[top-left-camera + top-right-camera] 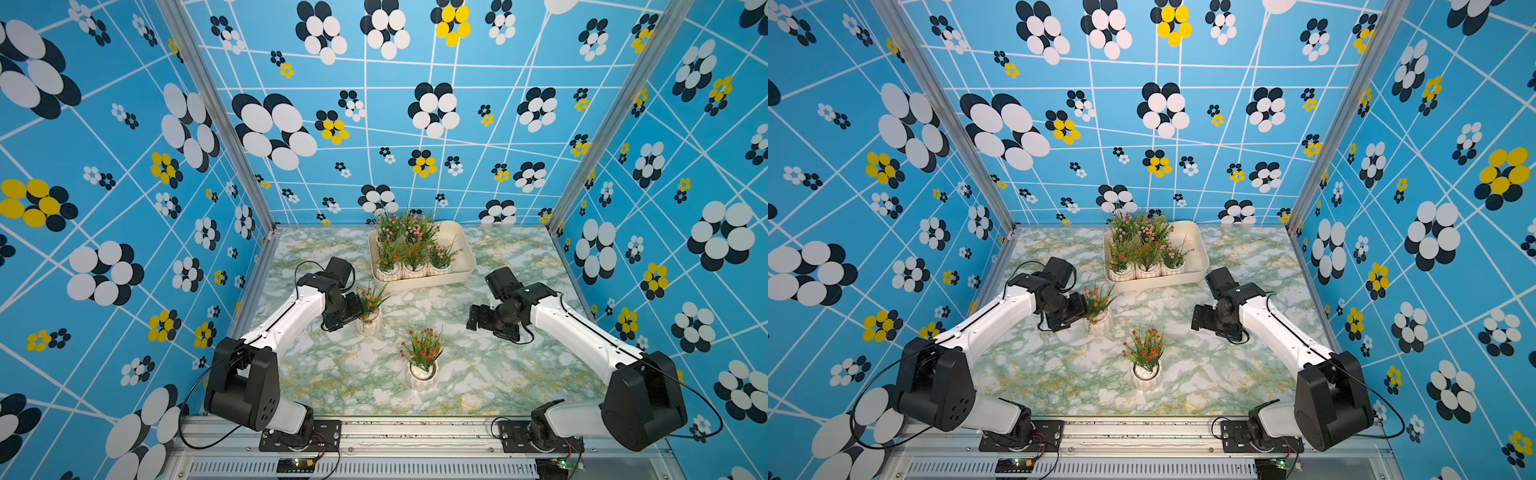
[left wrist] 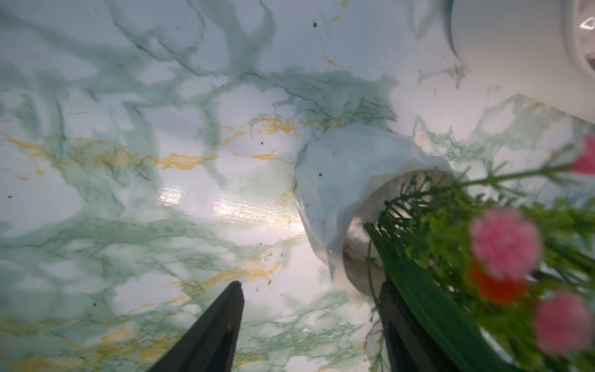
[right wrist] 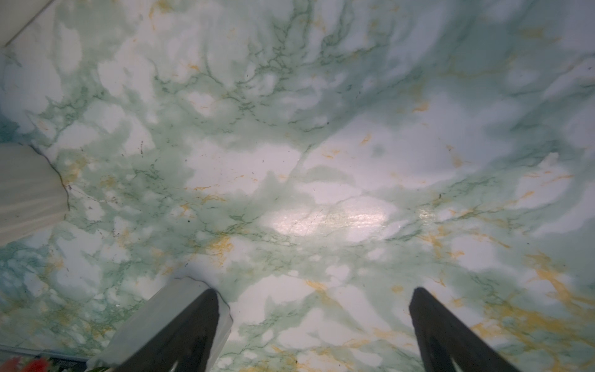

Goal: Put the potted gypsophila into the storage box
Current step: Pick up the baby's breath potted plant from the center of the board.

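potted gypsophila [image 1: 370, 318] stands on the marbled table [image 1: 519, 374], outside the storage box [image 1: 467, 253] and near that box's front corner on the left arm's side. it has a white ribbed pot, green sprigs and small orange and pink flowers.

the left gripper [image 2: 310, 285] sits just beside this pot, on the side away from the right arm. its jaws are a fair way apart and grip nothing, with only bare table between them. in the left wrist view the pot's rim lies just ahead of one finger [image 2: 394, 325], and leaves spill across that finger. i cannot tell if finger and pot touch.

a second potted gypsophila [image 1: 422, 372] stands alone nearer the front edge of the table, well apart from both arms and roughly midway between them.

the storage box sits toward the back wall [image 1: 415, 124]. it holds a row of three white pots [image 1: 414, 271] along its front side, with more flowering stems crowded behind them. its back corner on the right arm's side is mostly bare.

the right gripper [image 3: 314, 290] hovers over open table in front of the box, jaws spread wide and holding nothing.
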`<state>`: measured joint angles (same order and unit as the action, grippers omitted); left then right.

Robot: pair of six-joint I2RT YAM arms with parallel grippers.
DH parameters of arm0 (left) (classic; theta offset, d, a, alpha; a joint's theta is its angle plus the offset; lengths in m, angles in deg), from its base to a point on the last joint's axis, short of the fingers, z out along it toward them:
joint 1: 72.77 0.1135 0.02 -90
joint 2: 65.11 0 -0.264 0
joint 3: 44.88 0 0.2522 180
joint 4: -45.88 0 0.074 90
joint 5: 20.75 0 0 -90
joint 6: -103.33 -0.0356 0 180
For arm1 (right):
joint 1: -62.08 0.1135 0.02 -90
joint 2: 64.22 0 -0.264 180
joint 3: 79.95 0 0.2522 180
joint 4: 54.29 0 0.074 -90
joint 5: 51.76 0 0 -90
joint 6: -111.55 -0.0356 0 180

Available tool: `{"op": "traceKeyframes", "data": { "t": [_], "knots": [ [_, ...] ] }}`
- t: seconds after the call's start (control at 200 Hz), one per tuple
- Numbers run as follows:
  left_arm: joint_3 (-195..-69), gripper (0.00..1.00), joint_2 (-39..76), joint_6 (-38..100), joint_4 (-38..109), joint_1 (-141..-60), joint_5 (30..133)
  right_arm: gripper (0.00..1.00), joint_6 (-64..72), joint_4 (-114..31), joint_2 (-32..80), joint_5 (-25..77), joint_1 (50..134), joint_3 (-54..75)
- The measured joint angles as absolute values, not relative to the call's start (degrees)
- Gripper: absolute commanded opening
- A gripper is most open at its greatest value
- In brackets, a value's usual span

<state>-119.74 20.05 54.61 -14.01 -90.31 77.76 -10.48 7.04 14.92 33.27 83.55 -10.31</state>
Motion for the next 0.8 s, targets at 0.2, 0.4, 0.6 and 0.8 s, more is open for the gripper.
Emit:
{"op": "traceKeyframes", "data": {
  "t": [0.2,0.4,0.6,0.8],
  "knots": [
    [-119.7,0.62,21.9,55.0,-13.9,-90.8,76.0,0.95,-10.6,5.4,14.9,33.1,83.6,-11.2],
    [-119.9,0.46,23.0,55.5,-12.9,-90.9,75.2,0.95,-10.4,4.8,15.4,33.2,83.6,-11.2],
    [-121.0,0.39,25.0,55.7,-12.7,-90.9,74.5,0.95,-8.7,5.6,18.6,33.2,82.9,-7.1],
    [-122.5,0.27,26.5,55.6,-12.7,-91.0,73.8,0.95,-4.4,8.2,24.2,33.7,77.8,3.2]
  ]
}}
